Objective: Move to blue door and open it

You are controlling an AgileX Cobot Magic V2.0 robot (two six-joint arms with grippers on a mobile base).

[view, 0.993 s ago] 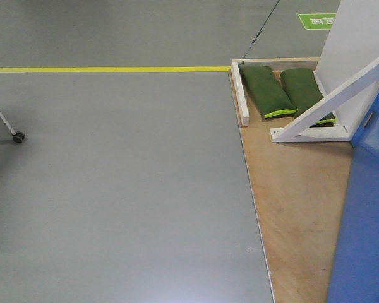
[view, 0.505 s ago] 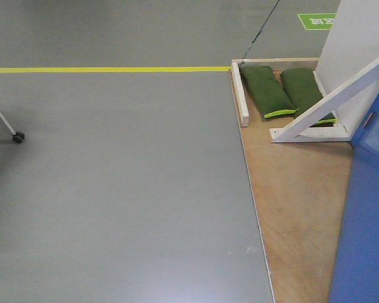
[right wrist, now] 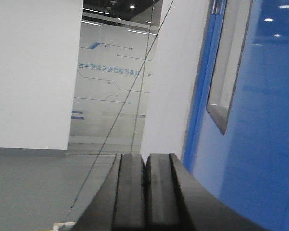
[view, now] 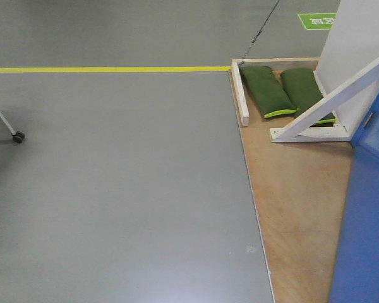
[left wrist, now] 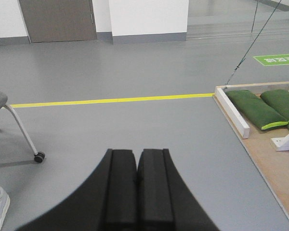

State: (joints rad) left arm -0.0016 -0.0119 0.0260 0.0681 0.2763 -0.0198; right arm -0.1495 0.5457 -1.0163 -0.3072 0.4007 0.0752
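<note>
- Most of the front view is grey floor (view: 114, 189). It sits almost exactly where it sat a second ago, so we judge the base is barely creeping, if it moves at all.
- The blue door (view: 366, 221) fills the right edge of the front view from mid-height to the bottom. Its near edge has drifted only a hair to the right. In the right wrist view the same blue door (right wrist: 265, 134) rises just beside the arm, with a glazed window (right wrist: 226, 72) set in it. No handle shows in any view.
- The plywood base (view: 297, 189) lies in front of the door, and we are not yet on it.
- A white panel (view: 360, 38) stands behind, propped by a white brace (view: 328, 104); this is not our target.
- Two green sandbags (view: 268, 91) lie flat on the far end of the base, unchanged.
- The left pincer (left wrist: 137, 159) has its pads pressed together on nothing and points over open floor.
- The right pincer (right wrist: 145, 163) is likewise closed and empty, near the door but not touching it.
- A yellow line (view: 107, 69) crosses the floor, and a chair caster (view: 18, 136) sits at the left.
- Our reading is that the approach is nearly done. We think the handle must come into sight before either arm can reach.
</note>
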